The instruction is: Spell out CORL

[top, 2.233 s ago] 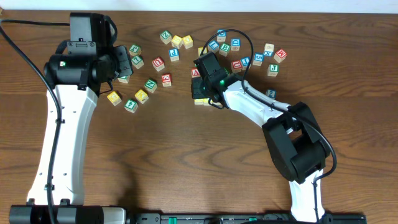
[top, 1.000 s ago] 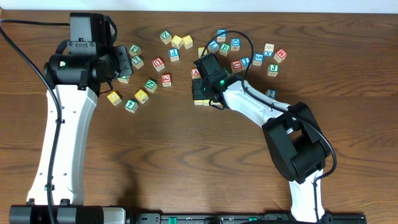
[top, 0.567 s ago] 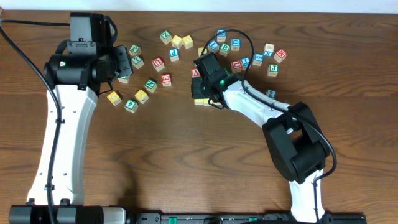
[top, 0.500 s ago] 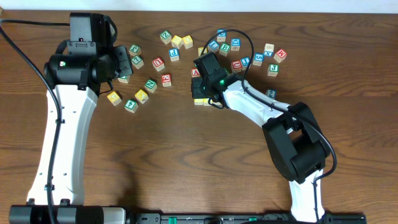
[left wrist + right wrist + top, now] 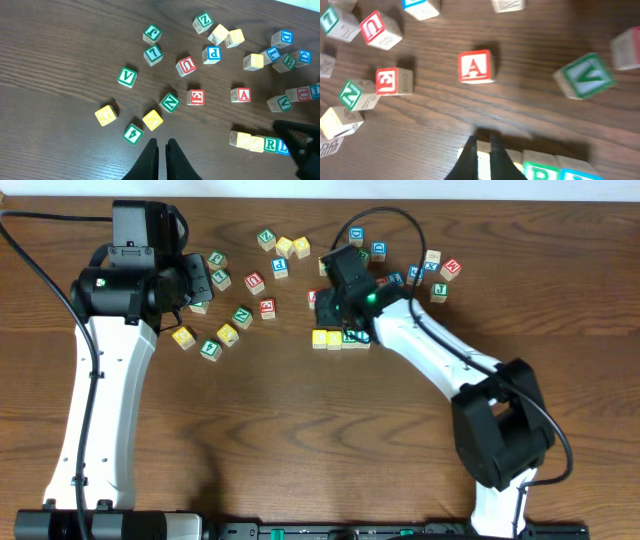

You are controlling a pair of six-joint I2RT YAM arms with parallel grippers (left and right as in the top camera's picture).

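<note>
The four CORL cubes [image 5: 335,339] stand in a touching row near the middle of the bench [image 5: 300,450], somewhat closer to its far edge than its near one. From the left, the row runs two yellow-topped cubes [image 5: 241,140], the green R cube [image 5: 538,172] and the blue L cube [image 5: 572,173]. The right gripper [image 5: 482,145] hangs just above the yellow end of the row, jaws pressed together and holding nothing. The left gripper [image 5: 161,146] hovers over scattered cubes nearer the left edge, jaws likewise closed and empty. Loose cubes, among them the red A cube [image 5: 476,66] and a green V cube [image 5: 584,75], lie scattered between the row and the far edge.

The cubes are small square blocks of pale wood with printed, coloured faces, and they look light, rigid and fairly smooth. The dark bench top shows a plain wood grain. Because neighbours in the row touch side to side, any correction would probably mean gripping a cube by its front and back faces. A light nudge could shift the whole line. The word appears spelled.
</note>
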